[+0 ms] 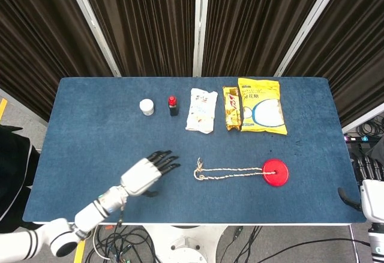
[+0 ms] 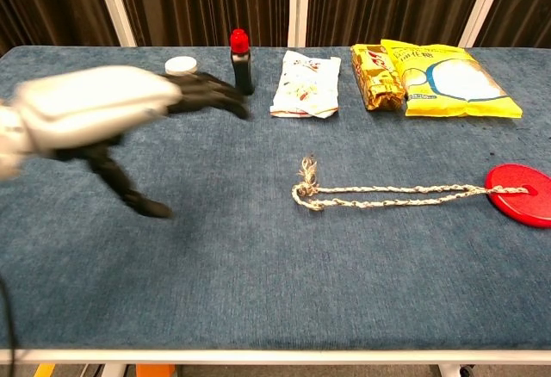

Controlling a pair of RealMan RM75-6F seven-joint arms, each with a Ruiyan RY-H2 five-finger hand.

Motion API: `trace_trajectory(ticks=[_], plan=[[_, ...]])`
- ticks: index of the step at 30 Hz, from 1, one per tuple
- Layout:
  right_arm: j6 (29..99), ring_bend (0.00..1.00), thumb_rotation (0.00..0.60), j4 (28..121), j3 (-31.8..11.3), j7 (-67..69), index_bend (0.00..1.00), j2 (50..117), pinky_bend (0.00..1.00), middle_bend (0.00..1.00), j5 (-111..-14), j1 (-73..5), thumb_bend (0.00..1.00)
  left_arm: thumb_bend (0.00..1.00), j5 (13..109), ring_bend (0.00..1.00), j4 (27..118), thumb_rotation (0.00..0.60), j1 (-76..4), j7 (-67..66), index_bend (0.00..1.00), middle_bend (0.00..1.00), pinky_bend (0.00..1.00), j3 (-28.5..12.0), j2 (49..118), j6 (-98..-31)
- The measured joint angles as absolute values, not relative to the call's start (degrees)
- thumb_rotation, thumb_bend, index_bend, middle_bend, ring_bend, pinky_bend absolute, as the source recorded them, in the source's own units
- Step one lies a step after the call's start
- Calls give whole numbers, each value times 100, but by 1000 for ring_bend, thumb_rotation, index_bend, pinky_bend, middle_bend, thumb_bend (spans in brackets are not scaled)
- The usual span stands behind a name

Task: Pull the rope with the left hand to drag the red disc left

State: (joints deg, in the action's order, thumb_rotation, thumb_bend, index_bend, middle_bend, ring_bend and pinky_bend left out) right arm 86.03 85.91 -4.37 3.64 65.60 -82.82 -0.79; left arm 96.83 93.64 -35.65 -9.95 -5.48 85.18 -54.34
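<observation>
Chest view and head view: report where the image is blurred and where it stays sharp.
Chest view: the left hand is smeared by motion blur, while the rope and red disc are crisp. Head view: the left hand is only slightly soft; the table items are sharp.

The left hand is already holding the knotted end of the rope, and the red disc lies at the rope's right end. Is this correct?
Not quite. In the head view the left hand is open, left of the rope and not touching it. The red disc is indeed at the rope's right end.
</observation>
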Motion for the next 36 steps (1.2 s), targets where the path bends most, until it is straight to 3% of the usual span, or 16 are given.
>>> trace_trajectory(ticks=[15, 28, 36], plan=[[8583, 0, 600, 8347, -499, 695, 0, 6539, 0, 0, -8138, -15, 176, 15, 9352, 0, 8141, 600, -4820, -383, 144, 78, 146, -720, 9822, -4440], [8508, 0, 600, 8166, -517, 843, 0, 6609, 0, 0, -8067, 0, 176, 13, 9211, 0, 7429, 600, -5154, -226, 140, 153, 146, -475, 10087, -4279], [8485, 0, 600, 8114, -542, 870, 0, 6643, 0, 0, -8023, 6, 178, 42, 9127, 5, 7347, 600, -5162, -312, 147, 393, 147, -297, 10105, -4378]])
